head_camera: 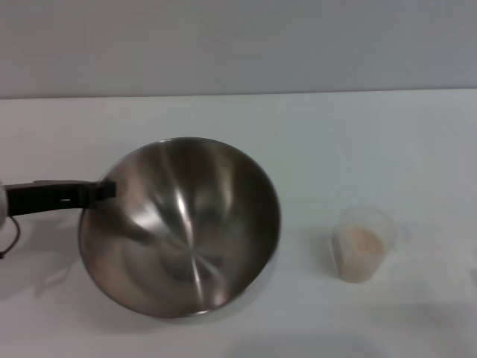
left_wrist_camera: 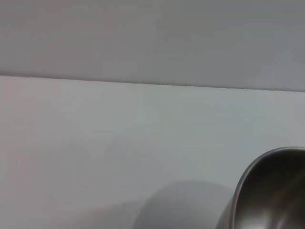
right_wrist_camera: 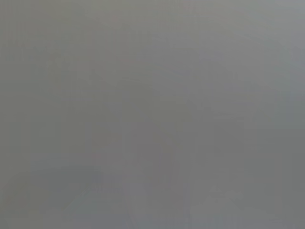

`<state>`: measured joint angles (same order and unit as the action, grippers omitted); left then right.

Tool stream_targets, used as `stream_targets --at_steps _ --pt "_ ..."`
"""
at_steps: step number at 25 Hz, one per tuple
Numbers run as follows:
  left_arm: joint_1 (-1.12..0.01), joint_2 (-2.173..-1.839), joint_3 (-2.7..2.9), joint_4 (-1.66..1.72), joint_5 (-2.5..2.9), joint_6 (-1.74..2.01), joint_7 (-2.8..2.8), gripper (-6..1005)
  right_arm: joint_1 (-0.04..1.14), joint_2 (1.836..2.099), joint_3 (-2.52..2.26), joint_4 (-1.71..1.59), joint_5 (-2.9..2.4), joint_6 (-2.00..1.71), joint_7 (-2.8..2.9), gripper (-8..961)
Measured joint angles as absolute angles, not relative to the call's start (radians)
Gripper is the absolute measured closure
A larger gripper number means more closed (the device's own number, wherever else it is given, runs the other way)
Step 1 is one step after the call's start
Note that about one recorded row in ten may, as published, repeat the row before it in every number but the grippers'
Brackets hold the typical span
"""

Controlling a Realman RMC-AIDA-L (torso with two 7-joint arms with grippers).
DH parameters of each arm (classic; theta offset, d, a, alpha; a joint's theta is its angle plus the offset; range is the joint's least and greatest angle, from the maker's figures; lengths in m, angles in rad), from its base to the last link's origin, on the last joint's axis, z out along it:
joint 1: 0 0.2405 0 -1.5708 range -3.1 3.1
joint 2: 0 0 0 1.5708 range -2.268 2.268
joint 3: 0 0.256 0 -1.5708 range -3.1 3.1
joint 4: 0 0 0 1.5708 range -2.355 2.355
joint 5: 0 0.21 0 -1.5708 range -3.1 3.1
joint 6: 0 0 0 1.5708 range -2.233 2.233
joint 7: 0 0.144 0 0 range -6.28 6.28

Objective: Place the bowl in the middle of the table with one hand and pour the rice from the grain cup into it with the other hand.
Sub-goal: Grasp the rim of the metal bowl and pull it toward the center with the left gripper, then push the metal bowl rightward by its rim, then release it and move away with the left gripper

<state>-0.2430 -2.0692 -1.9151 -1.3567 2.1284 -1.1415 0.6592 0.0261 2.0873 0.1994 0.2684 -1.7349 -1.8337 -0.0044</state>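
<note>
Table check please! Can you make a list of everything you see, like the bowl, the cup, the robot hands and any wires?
Surface: white table, bare around the things.
Bowl: steel, tilted, left of middle, nothing inside.
Grain cup: clear, upright, right of the bowl, apart from it.
Rice: in the cup.
Clutter: nothing seen.
Left gripper: at the bowl's left rim.
Right gripper: not in view.
Cables: thin dark one at the left edge.
Surroundings: plain grey wall.

Soft, even, rather bright light falls from overhead on the white matte table (head_camera: pixel 335 134). The large shiny stainless-steel bowl (head_camera: pixel 181 226) shows pale streaks of glare radiating from its centre toward 11 and 6 o'clock, and throws a faint shadow toward 8 o'clock. The head view is mildly soft throughout. The right wrist view is a featureless grey blur.
</note>
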Motion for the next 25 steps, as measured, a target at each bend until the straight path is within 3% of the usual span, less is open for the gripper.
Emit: stream_targets --at_steps 25 --pt "-0.315 -2.069 -1.748 -1.272 2.123 -1.022 0.651 957 0.028 2.088 0.199 0.268 -1.735 -1.83 -0.011 117"
